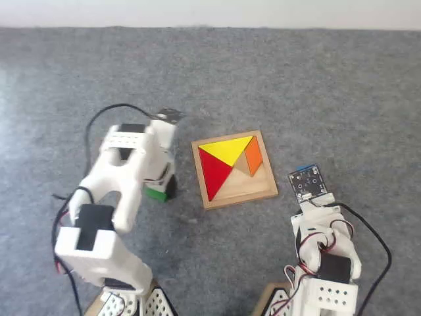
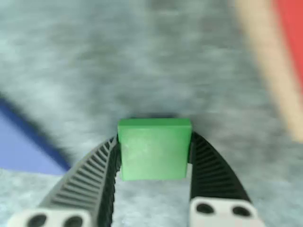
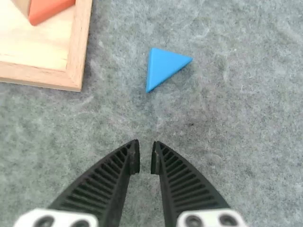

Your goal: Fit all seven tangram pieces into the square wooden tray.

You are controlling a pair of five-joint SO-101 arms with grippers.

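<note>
Presently we see the left gripper (image 2: 154,141) clamped on the green square (image 2: 154,149), its two ribbed fingers (image 2: 102,165) pressing the piece's opposite sides just above the grey carpet (image 1: 296,79). From the high view we place this piece just off the left side of the square wooden tray (image 1: 270,191), near it but not touching. Inside the tray we count four pieces: a red triangle (image 1: 214,174) against the left side, a yellow triangle (image 1: 227,150) along the far edge, an orange parallelogram (image 1: 254,155) by the right side, and a small tan triangle between the yellow and orange ones, with bare wood showing in the near right part. A blue shape (image 2: 21,151) lies on the carpet at the edge of the left wrist view. The right gripper (image 3: 144,158) hangs over bare carpet with its fingers drawn almost together, a thin slit between the tips and nothing held. Beyond it we see a blue triangle (image 3: 163,66) lying flat on the carpet, just beside a corner of the tray.
</note>
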